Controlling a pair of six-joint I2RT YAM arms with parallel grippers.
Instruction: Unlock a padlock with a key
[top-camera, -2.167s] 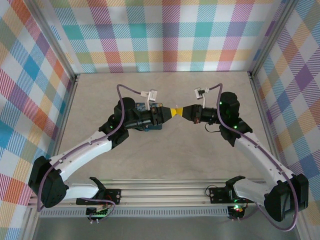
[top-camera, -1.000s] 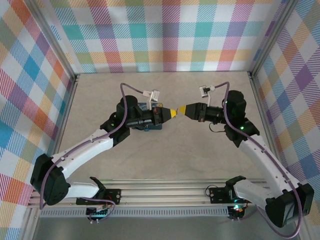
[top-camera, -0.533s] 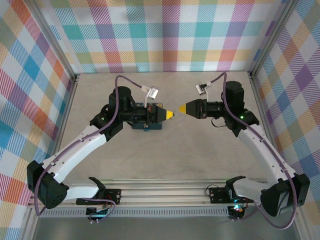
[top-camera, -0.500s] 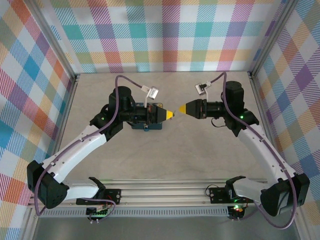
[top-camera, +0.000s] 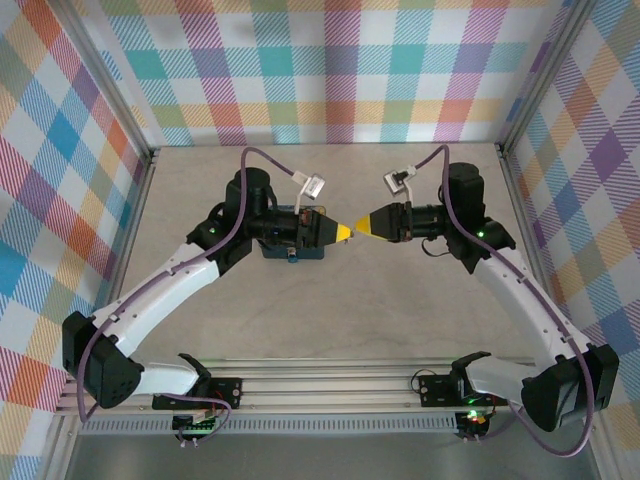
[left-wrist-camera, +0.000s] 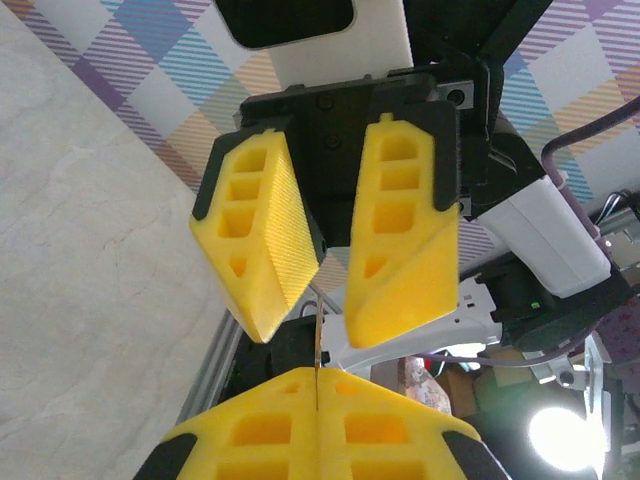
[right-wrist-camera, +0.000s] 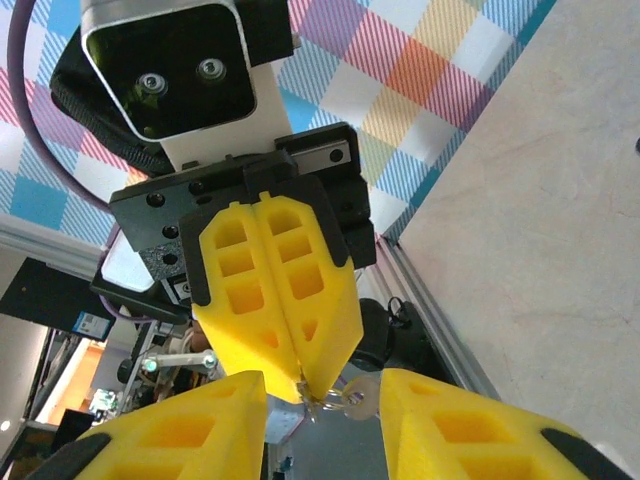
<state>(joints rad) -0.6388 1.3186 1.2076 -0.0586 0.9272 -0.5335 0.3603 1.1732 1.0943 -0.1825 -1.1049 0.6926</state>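
Key (right-wrist-camera: 329, 398) pinched in the clenched left hand (top-camera: 343, 232), centre frame; right hand (top-camera: 362, 229) spread open either side of its tip.

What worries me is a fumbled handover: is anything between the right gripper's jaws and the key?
Nothing visible does. The key juts from the tips of the shut left gripper, and the right gripper has its open jaws standing either side of it, with only bare air between.
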